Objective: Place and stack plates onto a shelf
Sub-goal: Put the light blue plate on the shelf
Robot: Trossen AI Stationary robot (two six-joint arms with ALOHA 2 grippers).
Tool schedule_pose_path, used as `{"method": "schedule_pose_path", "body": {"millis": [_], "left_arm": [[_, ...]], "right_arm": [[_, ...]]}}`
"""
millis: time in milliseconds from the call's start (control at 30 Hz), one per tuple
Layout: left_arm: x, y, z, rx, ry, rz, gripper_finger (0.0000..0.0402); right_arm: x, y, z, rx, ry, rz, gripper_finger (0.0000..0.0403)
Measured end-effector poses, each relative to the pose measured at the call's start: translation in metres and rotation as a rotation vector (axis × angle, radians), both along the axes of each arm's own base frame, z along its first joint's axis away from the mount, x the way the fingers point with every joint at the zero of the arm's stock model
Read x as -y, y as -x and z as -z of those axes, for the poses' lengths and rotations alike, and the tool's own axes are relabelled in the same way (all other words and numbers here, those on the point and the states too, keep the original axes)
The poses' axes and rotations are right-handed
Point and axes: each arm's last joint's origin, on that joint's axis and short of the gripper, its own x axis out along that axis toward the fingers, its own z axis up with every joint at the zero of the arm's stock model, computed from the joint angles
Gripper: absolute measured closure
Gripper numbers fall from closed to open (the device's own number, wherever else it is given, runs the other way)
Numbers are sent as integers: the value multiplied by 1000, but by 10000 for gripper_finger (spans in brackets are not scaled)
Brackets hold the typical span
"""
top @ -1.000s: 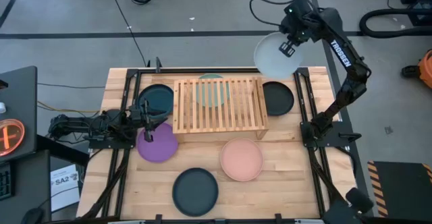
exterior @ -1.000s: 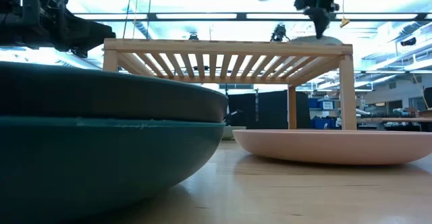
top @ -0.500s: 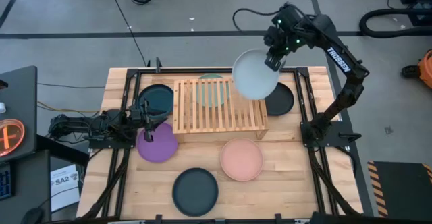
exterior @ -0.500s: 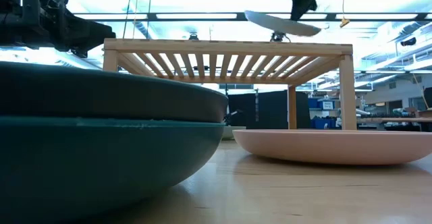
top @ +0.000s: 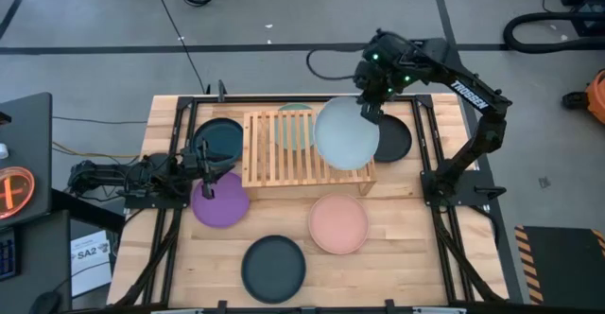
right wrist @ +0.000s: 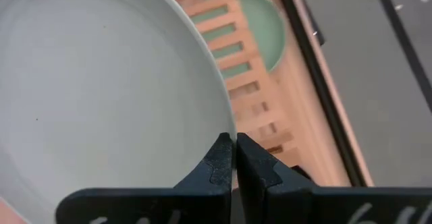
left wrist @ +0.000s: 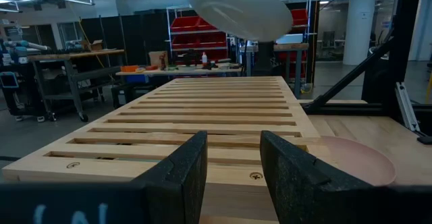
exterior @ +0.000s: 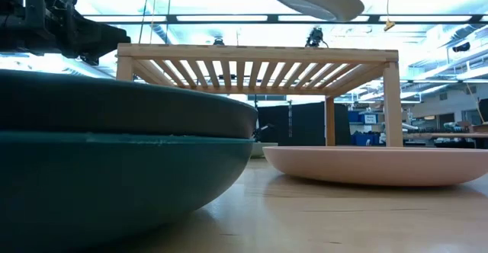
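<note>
I hold the pale blue-white plate point(top: 345, 132) by its rim, in the air above the right end of the slatted wooden shelf point(top: 284, 158). A mint green plate point(top: 295, 125) lies beneath the slats. On the tabletop lie teal point(top: 220, 137), purple point(top: 221, 203), salmon point(top: 338, 223) and two charcoal plates point(top: 273, 268) point(top: 390, 137).

Lab: workbenches point(left wrist: 64, 65), red bins point(left wrist: 202, 32)

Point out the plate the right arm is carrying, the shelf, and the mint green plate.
pale blue-white plate point(top: 345, 134), high view, middle of its face.
shelf point(top: 269, 158), high view, bare slats left of the carried plate.
mint green plate point(top: 291, 125), high view, seen through the slats.
</note>
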Motion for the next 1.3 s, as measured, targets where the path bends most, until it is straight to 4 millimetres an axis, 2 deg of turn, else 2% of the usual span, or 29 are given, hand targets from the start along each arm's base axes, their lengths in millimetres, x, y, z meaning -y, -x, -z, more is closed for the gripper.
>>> {"method": "schedule_pose_path", "body": {"millis": [267,633,900,1300], "left_arm": [[0,0,0,0,0,0,257],[0,0,0,0,0,-1,257],[0,0,0,0,0,-1,257],[0,0,0,-1,0,0,257]], "right_arm": [[4,-15,33,-63,-33,-16,390],[20,-19,67,-122,-40,30,390],[29,-15,73,-134,-48,64,389],[30,-14,74,-134,-48,68,372]]}}
